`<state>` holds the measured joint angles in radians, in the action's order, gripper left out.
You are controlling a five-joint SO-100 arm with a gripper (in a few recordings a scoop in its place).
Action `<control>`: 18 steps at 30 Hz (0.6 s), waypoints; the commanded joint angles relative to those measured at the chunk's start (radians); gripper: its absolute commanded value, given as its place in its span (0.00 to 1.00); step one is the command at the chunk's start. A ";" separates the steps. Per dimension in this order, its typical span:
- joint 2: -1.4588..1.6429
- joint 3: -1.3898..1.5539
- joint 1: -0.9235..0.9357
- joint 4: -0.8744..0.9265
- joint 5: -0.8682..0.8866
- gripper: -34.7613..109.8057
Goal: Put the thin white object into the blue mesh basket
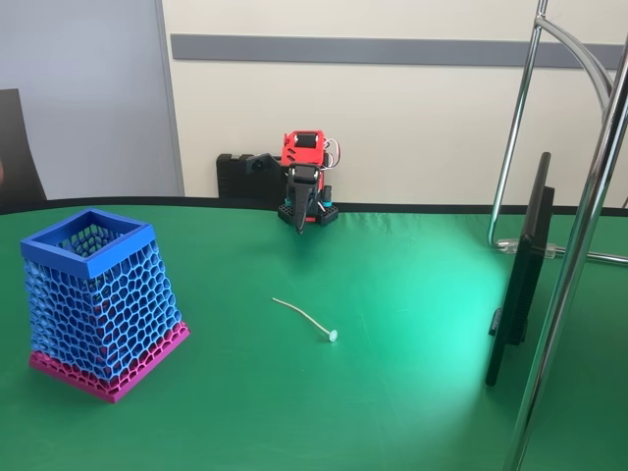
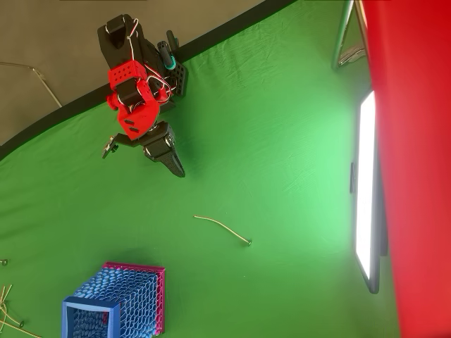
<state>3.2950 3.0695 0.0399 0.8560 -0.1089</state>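
A very thin, slightly curved whitish stick (image 1: 303, 317) with a tiny round disc at one end lies flat on the green table, near the middle in both views; in the fixed view its disc end points to the lower right. A tall, square, tapered basket (image 1: 98, 299) with blue honeycomb mesh walls, a solid blue rim and a magenta-pink base stands upright, mouth open upward, well apart from the stick, at the left of the fixed view.

Bench (image 1: 392, 294): matt green cloth, faintly creased. Blue mesh basket (image 1: 98, 304): matt plastic honeycomb mesh, layered look, pink base. Thin white object (image 1: 306, 319): smooth, pale, plastic-like. Tool (image 1: 300, 211): matt black plastic. Stand tubes (image 1: 515, 128): glossy metal.
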 commanded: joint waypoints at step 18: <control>-0.669 -0.601 -0.012 -0.060 0.031 0.24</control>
<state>2.7121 2.5725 0.0307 0.8145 -0.0997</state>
